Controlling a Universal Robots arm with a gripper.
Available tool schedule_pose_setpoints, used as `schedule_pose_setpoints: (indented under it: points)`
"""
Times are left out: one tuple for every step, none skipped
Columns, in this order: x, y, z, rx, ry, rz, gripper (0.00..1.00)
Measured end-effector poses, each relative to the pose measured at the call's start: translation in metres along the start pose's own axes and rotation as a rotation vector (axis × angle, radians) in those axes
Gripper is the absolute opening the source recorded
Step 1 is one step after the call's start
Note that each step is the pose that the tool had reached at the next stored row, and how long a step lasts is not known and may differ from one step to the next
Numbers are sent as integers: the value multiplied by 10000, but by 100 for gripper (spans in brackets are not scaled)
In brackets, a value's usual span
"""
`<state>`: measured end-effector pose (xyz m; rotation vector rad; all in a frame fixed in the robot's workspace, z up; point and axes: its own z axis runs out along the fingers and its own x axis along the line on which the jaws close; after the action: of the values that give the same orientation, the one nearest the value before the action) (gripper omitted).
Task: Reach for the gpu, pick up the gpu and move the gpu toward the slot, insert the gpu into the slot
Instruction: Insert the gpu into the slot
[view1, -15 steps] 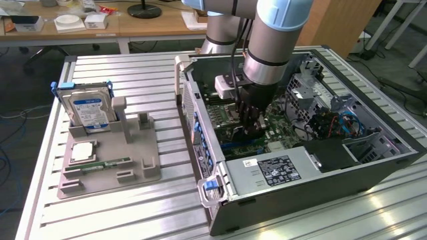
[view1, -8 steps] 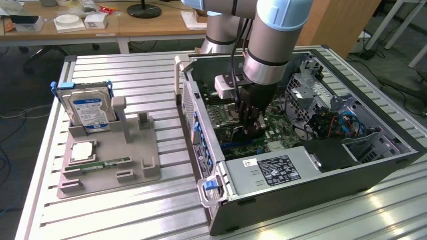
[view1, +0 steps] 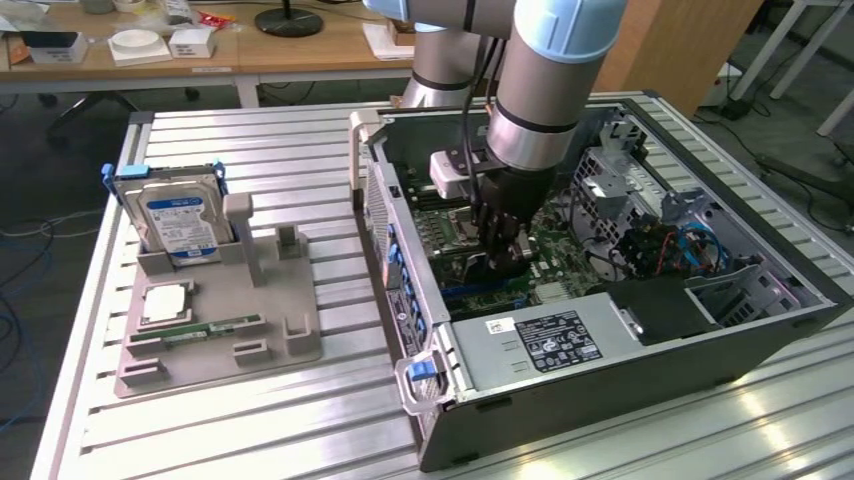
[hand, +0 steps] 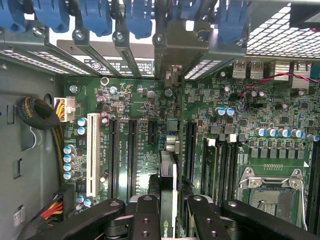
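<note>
My gripper (view1: 505, 258) is down inside the open computer case (view1: 747, 340), low over the green motherboard (view1: 561, 275). In the wrist view the gripper (hand: 172, 212) is shut on the gpu (hand: 168, 175), which I see edge-on as a thin upright card between the black fingers (hand: 146, 216). Its silver end bracket (hand: 173, 75) reaches the case's rear slot openings. Long black expansion slots (hand: 132, 155) run parallel on either side of the card. The card covers the slot directly beneath it, so I cannot tell how deep it sits.
A grey fixture (view1: 214, 330) outside the case holds a silver hard drive (view1: 180, 220), a square chip (view1: 163, 303) and a memory stick (view1: 211, 326). Inside are a power supply (view1: 547, 340), cables (view1: 667, 250), blue latches (hand: 137, 15) and a CPU socket (hand: 272, 192).
</note>
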<state>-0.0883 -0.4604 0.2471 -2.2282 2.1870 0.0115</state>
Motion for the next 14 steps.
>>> schedule_pose_setpoints:
  points:
    - [1,0,0,-1,2,0,26]
    - [1,1,2,-2,2,0,26]
    - [1,0,3,-1,2,-1,26]
    - [1,1,3,-1,2,0,26]
    - [1,0,3,-1,1,0,26]
    - [1,0,4,0,0,0,26]
    - [1,1,4,-1,0,0,26]
    - [1,0,3,0,-1,0,26]
    - [1,0,0,2,-3,0,26]
    - [1,0,-6,2,-3,0,26]
    - [1,0,-10,2,-1,-1,26]
    - [1,1,-16,3,1,-1,26]
    - [1,4,-18,7,-2,0,26]
    - [0,6,-18,12,-3,-2,26]
